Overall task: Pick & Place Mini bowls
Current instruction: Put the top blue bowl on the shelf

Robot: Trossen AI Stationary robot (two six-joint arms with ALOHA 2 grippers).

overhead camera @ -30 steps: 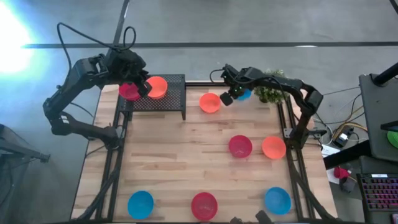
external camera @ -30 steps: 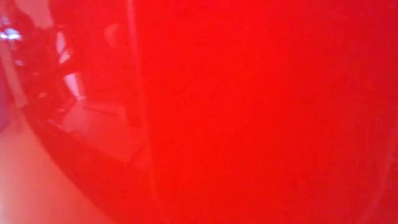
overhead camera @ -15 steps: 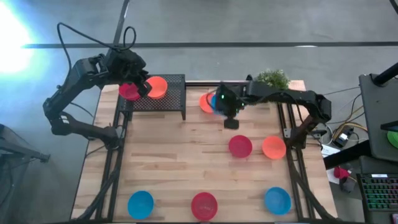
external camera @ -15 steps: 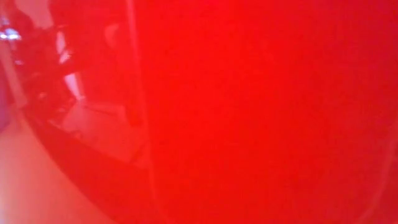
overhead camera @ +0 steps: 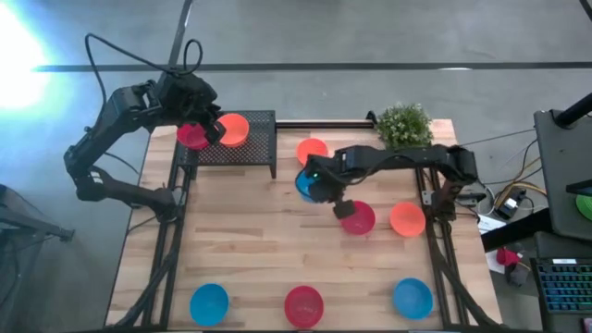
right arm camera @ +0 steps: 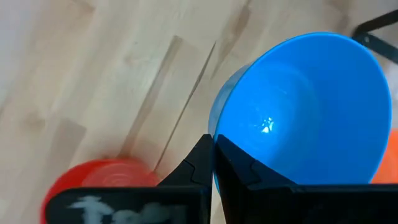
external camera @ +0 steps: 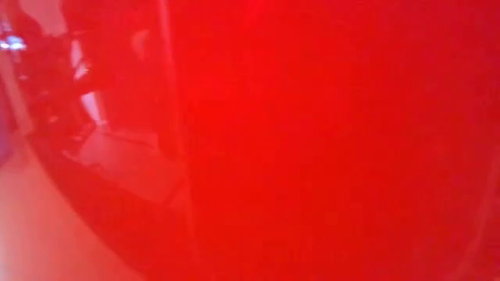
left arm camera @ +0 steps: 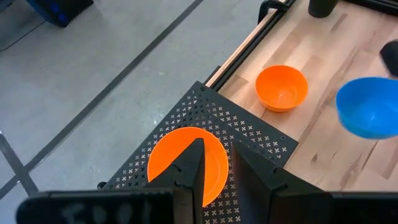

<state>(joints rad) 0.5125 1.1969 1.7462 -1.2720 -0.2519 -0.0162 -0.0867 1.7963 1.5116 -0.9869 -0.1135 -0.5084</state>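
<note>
- low view: a red bowl [external camera: 328, 140] fills it almost wholly; only dark, blurred shapes show at one edge.
- near edge of the worktop [overhead camera: 250, 231]: blue bowl [overhead camera: 209, 302], red bowl [overhead camera: 303, 304], second blue bowl [overhead camera: 413, 297].
- mid worktop: red bowl [overhead camera: 361, 218] partly covered by the right arm; orange bowl [overhead camera: 407, 219] beside it.
- right end effector [overhead camera: 319, 185]: fingers clamped together on the rim of a blue bowl [right arm camera: 311, 106], held over the worktop centre.
- far side: orange bowl [overhead camera: 312, 150]; potted plant [overhead camera: 405, 123].
- black perforated tray [overhead camera: 250, 148]: orange bowl [left arm camera: 186, 165] on it; a red bowl [overhead camera: 191, 136] partly hidden by the left arm.
- left end effector [left arm camera: 214, 165]: over the tray, fingers narrowly apart, empty.
</note>
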